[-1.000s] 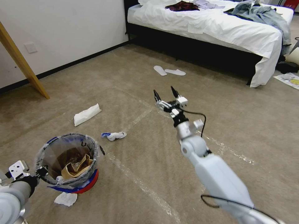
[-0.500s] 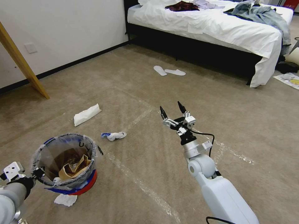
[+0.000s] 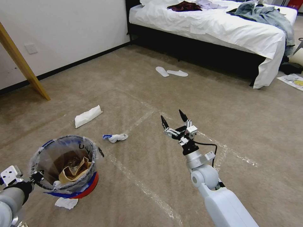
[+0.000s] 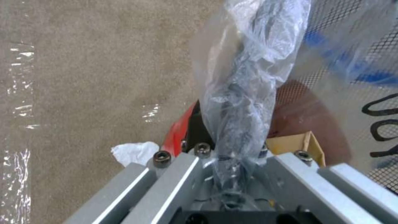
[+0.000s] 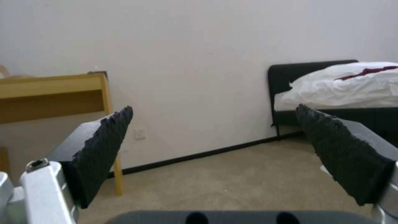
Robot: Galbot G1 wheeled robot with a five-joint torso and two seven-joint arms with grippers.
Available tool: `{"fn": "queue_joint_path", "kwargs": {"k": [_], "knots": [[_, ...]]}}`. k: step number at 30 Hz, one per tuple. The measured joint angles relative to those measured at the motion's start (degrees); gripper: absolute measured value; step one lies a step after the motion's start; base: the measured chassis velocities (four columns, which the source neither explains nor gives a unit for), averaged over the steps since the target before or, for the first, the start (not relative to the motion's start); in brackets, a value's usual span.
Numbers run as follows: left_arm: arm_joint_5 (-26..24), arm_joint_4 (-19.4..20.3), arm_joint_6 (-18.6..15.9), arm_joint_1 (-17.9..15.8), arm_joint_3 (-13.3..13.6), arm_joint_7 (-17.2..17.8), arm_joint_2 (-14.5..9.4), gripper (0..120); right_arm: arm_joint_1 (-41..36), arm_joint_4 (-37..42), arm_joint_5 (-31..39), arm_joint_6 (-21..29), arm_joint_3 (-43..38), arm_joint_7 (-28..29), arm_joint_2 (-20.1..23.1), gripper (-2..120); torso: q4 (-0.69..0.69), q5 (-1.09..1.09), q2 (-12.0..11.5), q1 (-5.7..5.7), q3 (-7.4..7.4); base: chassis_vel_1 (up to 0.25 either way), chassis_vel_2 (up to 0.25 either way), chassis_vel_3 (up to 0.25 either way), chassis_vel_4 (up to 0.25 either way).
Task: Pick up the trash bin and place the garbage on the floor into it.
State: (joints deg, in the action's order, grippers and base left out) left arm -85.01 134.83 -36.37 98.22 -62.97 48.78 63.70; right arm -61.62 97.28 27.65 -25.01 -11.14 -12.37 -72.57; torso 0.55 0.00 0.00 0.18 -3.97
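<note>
Left gripper [image 3: 37, 176] clamped on bagged rim of trash bin [image 3: 68, 167], jaws pinching liner and rim; bin tilted, brown paper inside, probably kept reachable for drops. Right gripper [image 3: 173, 118] raised, jaws wide, empty. Blue-and-white crumpled tissue [image 3: 115, 137] on floor [image 3: 240, 110] between both jaws.

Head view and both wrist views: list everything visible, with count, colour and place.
trash bin: one, red with blue band, clear liner, near left, brown paper inside
white tissues: three; flat one toward the wall, blue-edged wad mid-floor, one beside the bin
floor: beige carpet, clear tape lines
slippers: two, white, before the bed
bed: one, white sheets, clothes on top, far right
wooden table: one, its leg by the wall
left gripper: jaws shut on the bin's rim
right gripper: jaws open, raised mid-room
</note>
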Motion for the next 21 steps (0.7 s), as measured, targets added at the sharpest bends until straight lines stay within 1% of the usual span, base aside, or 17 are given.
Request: {"fn": "queue_joint_path", "kwargs": {"k": [18,21], "knots": [[0.58,0.43,0.24,0.12,0.26,-0.04,-0.23,1,0.38,-1.15,-0.77,-0.59,0.89,-0.86,-0.36,100,0.0,0.0,0.0,0.0,0.0,0.0,0.0,0.0,0.0],[0.88,0.43,0.27,0.12,0.45,-0.07,-0.15,1,0.4,-1.25,-0.74,-0.6,1.07,-1.1,-0.36,100,0.0,0.0,0.0,0.01,0.0,-0.051,0.056,0.061,-0.06]]}}
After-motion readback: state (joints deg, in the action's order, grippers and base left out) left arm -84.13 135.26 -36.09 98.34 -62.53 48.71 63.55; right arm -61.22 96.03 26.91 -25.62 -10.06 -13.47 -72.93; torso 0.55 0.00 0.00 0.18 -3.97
